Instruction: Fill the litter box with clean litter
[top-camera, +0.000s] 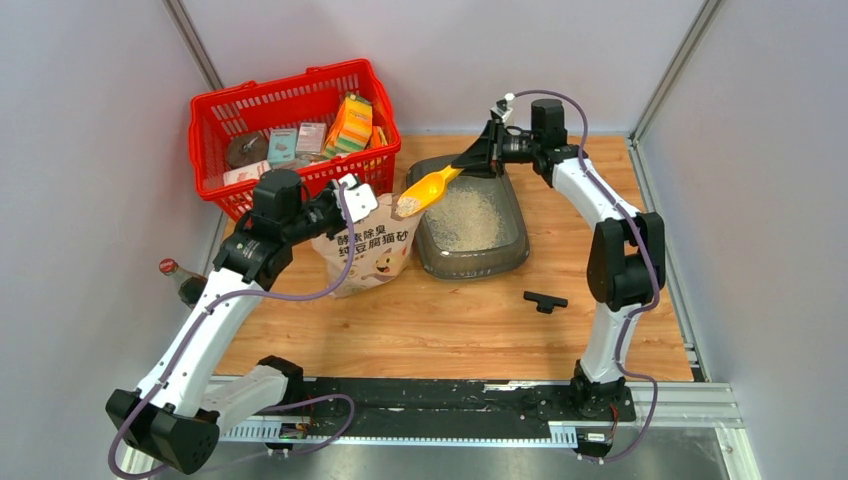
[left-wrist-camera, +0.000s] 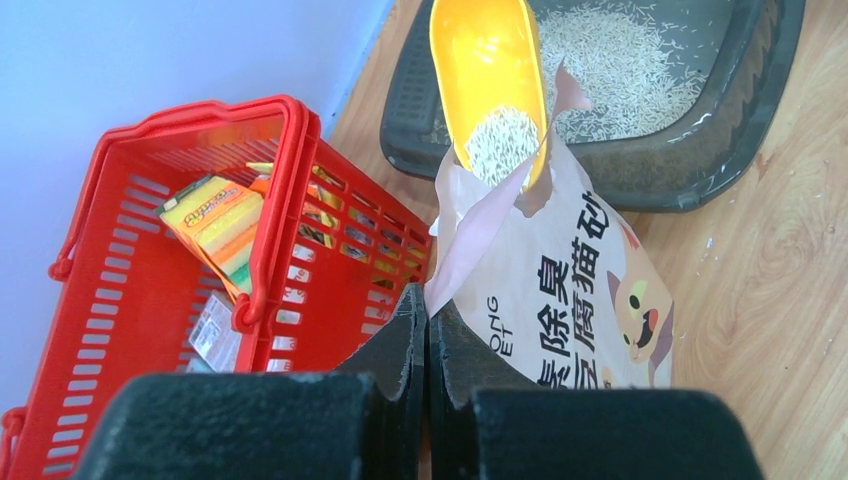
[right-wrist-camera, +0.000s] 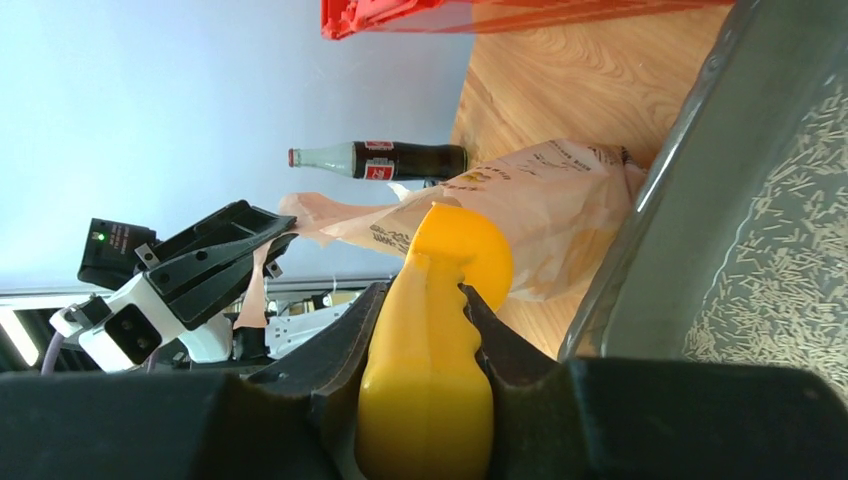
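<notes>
My left gripper (left-wrist-camera: 428, 300) pinches the bag flap (left-wrist-camera: 470, 230) so the mouth gapes; right gripper (right-wrist-camera: 425, 300) clamps the scoop (left-wrist-camera: 480, 50) of clean litter (left-wrist-camera: 500, 140) beside the litter box (left-wrist-camera: 700, 190).

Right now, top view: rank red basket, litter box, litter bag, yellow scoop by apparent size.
1. red shopping basket
2. litter box
3. litter bag, partly hidden at its top, so how far it trails the box is unsure
4. yellow scoop

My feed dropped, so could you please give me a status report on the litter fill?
Left hand shut on bag flap. Right hand shut on yellow scoop, loaded, above bag mouth. Litter box partly filled. Red basket beside, not blocking.
</notes>
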